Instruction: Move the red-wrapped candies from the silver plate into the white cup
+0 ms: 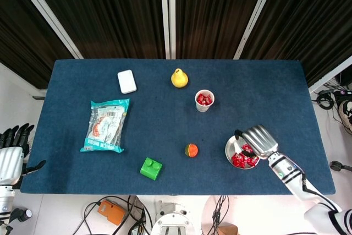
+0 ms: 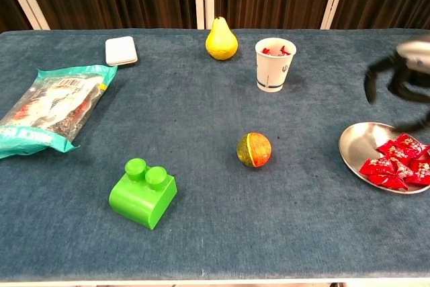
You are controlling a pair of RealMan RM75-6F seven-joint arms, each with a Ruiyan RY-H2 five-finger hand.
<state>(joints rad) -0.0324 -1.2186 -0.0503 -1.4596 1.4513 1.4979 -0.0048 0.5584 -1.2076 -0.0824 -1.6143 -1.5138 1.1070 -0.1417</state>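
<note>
The white cup [image 1: 204, 100] [image 2: 274, 64] stands right of the pear with red-wrapped candies showing inside it. The silver plate [image 1: 230, 148] [image 2: 356, 146] lies near the table's front right and holds several red-wrapped candies [image 1: 241, 159] [image 2: 396, 161]. My right hand [image 1: 256, 140] [image 2: 405, 77] hovers over the plate with its fingers apart and pointing down at the candies, holding nothing; it is motion-blurred in the chest view. My left hand [image 1: 12, 152] hangs open off the table's left edge, far from everything.
A yellow pear [image 1: 179, 78] and a white box [image 1: 127, 81] sit at the back. A teal snack bag [image 1: 106, 124] lies at the left, a green brick [image 1: 150, 168] near the front, and a small orange-green ball [image 1: 191, 149] left of the plate.
</note>
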